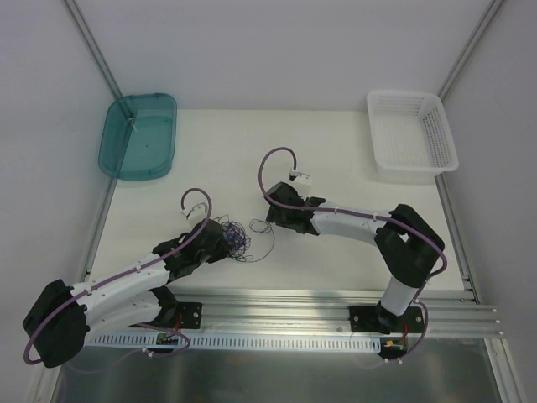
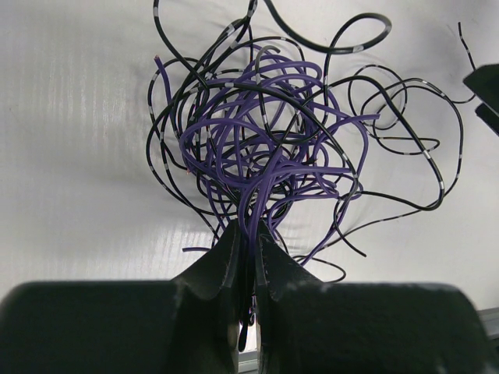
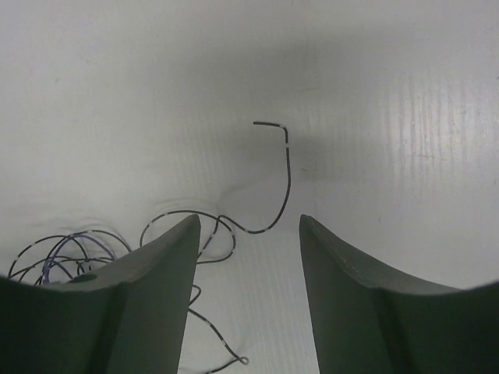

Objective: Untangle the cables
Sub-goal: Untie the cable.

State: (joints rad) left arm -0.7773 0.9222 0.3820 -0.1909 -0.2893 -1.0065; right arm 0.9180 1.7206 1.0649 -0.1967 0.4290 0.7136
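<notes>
The cables (image 1: 237, 238) are a fist-sized tangle of thin purple and black strands on the white table between the two arms. In the left wrist view the cables (image 2: 269, 140) fill the middle, and my left gripper (image 2: 248, 234) is shut on several purple and black strands at the near edge of the bundle. My left gripper (image 1: 220, 242) sits at the bundle's left side. My right gripper (image 1: 263, 222) is open just right of the bundle. In the right wrist view my right gripper (image 3: 249, 222) stands over a loose black strand (image 3: 281, 195), holding nothing.
A teal tray (image 1: 139, 134) lies at the back left. A white mesh basket (image 1: 411, 133) stands at the back right. An aluminium rail (image 1: 336, 304) runs along the near edge. A loose black strand (image 1: 267, 245) trails right of the bundle.
</notes>
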